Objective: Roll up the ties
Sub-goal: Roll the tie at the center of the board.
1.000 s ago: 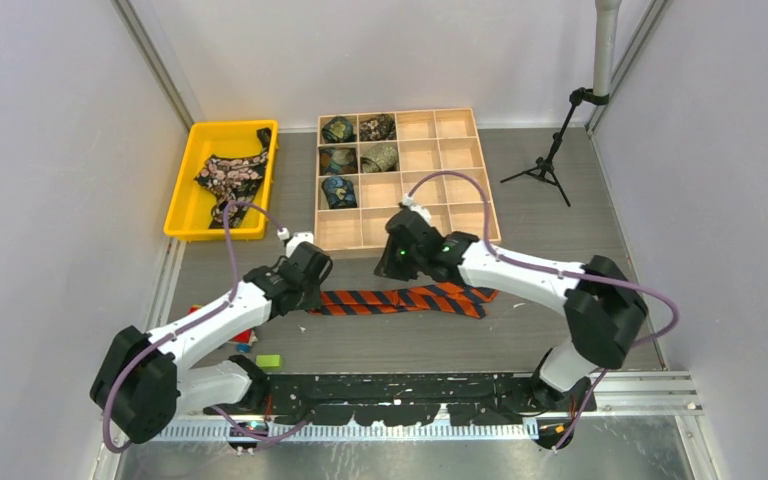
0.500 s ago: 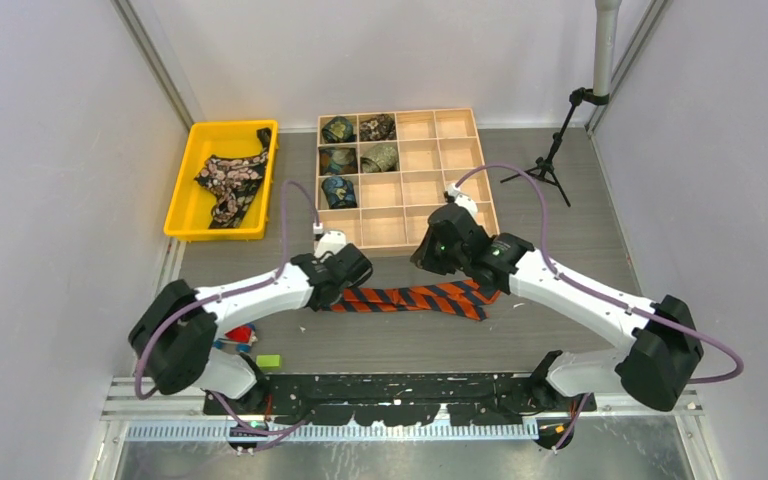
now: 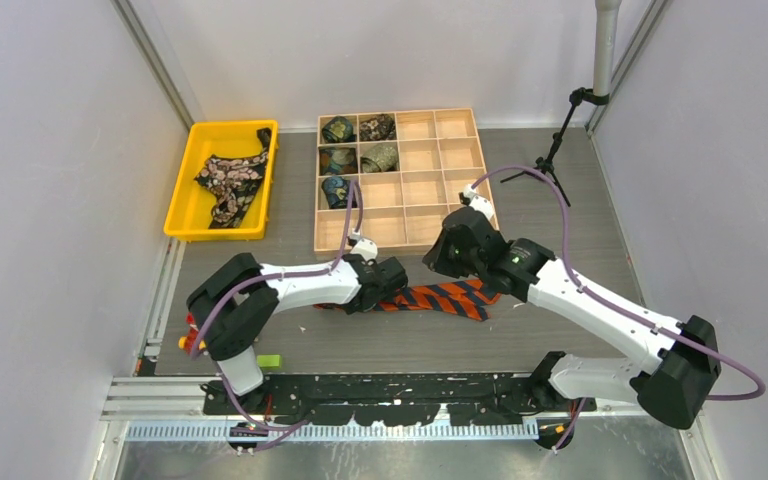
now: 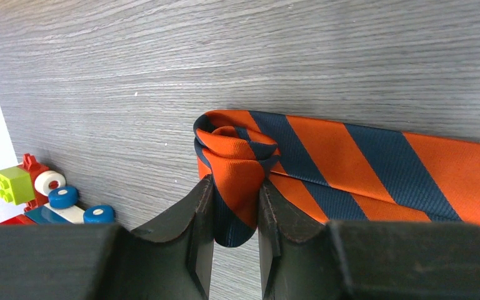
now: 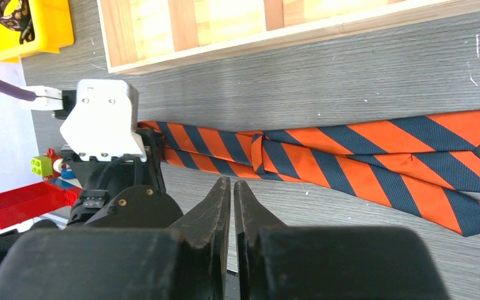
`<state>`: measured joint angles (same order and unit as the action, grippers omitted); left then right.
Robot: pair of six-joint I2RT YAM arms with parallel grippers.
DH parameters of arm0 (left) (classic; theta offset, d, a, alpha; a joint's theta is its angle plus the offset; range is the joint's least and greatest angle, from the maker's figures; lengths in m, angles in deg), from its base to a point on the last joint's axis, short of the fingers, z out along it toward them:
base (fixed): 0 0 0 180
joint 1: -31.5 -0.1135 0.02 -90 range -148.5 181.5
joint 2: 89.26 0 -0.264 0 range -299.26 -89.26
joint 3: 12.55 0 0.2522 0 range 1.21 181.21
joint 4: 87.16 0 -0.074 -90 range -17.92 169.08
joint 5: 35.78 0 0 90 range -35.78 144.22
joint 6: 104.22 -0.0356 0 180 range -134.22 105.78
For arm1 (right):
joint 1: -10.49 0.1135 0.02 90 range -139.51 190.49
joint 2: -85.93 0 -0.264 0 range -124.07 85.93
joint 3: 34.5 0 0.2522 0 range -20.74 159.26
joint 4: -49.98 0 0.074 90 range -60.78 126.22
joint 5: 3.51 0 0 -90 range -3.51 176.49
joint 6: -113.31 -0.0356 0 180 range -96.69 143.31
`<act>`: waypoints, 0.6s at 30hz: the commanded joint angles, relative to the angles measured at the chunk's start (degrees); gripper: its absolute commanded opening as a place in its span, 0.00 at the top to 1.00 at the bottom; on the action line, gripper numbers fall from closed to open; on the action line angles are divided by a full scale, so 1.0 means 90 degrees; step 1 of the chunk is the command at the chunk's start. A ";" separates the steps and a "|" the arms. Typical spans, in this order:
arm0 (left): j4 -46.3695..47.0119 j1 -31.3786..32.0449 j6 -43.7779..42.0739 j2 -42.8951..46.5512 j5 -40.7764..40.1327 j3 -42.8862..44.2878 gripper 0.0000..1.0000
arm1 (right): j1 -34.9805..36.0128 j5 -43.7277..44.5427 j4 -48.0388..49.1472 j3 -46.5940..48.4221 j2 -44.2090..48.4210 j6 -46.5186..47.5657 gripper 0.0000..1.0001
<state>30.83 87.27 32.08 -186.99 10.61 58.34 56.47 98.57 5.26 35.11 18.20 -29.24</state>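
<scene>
Overhead, seven ties are showing in all. One orange-and-navy striped tie is lying flat on the grey table just in front of the wooden tray, doubled over so that two lengths are running side by side. One floral tie is lying crumpled in the yellow bin at the back left. Five rolls are sitting in the tray, one to a cell: two in the back row, two in the second row, and one in the third row's leftmost cell. The tray is showing sixteen cells, four by four.

Two arms are reaching in. The left gripper is pinching the striped tie's left end, which is curling into a small roll between its fingers. The right gripper is hovering over bare table just near the tie's middle, its jaws almost touching and holding nothing.

Toy blocks – one lime block, with red and blue pieces beside it – are lying near the table's left edge, well apart from the tie; their number is hard to tell. One black tripod is standing at the back right. From above, the left wrist is hiding the tie's rolled end
</scene>
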 commanded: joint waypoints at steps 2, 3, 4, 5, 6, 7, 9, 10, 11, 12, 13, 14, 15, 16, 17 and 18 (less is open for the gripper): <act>0.0049 0.0162 0.0151 -0.0391 0.0054 0.0323 0.87 | -0.0034 0.0260 -0.0087 0.0075 0.0329 0.0064 0.88; 0.0095 0.0177 0.0113 -0.0444 0.0119 0.0347 0.87 | -0.0032 0.0265 -0.0101 0.0089 0.0345 0.0060 0.88; 0.0139 0.0185 0.0080 -0.0487 0.0202 0.0372 0.87 | -0.0031 0.0271 -0.0125 0.0108 0.0355 0.0065 0.88; 0.0195 0.0188 0.0050 -0.0517 0.0284 0.0374 0.86 | -0.0030 0.0270 -0.0138 0.0128 0.0357 0.0068 0.88; 0.0270 0.0190 -0.0003 -0.0535 0.0363 0.0365 0.84 | -0.0030 0.0270 -0.0157 0.0147 0.0348 0.0067 0.88; 0.0311 0.0185 -0.0037 -0.0536 0.0427 0.0365 0.83 | -0.0035 0.0272 -0.0170 0.0164 0.0348 0.0062 0.88; 0.0361 0.0195 -0.0106 -0.0562 0.0553 0.0382 0.80 | -0.0026 0.0253 -0.0199 0.0180 0.0337 0.0068 0.88; 0.0355 0.0188 -0.0128 -0.0561 0.0595 0.0400 0.77 | -0.0030 0.0250 -0.0202 0.0188 0.0337 0.0068 0.88; 0.0354 0.0197 -0.0155 -0.0557 0.0643 0.0430 0.74 | -0.0030 0.0240 -0.0210 0.0195 0.0329 0.0058 0.88; 0.0350 0.0200 -0.0179 -0.0543 0.0700 0.0445 0.71 | -0.0034 0.0232 -0.0230 0.0212 0.0323 0.0058 0.88; 0.0368 0.0200 -0.0191 -0.0517 0.0755 0.0452 0.67 | -0.0031 0.0222 -0.0239 0.0231 0.0318 0.0055 0.88; 0.0394 0.0200 -0.0225 -0.0481 0.0814 0.0449 0.63 | -0.0036 0.0214 -0.0250 0.0243 0.0311 0.0049 0.88; 0.0416 0.0198 -0.0254 -0.0436 0.0864 0.0458 0.58 | -0.0036 0.0211 -0.0267 0.0269 0.0308 0.0051 0.88; 0.0424 0.0200 -0.0282 -0.0410 0.0909 0.0466 0.56 | -0.0033 0.0211 -0.0284 0.0289 0.0301 0.0056 0.88; 0.0404 0.0200 -0.0297 -0.0397 0.0948 0.0488 0.53 | -0.0031 0.0211 -0.0303 0.0313 0.0299 0.0058 0.88; 0.0357 0.0195 -0.0301 -0.0383 0.0963 0.0530 0.52 | -0.0030 0.0217 -0.0315 0.0333 0.0298 0.0050 0.88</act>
<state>30.68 88.84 28.80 -190.90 13.86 61.37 56.38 99.29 2.94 35.22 19.95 -29.26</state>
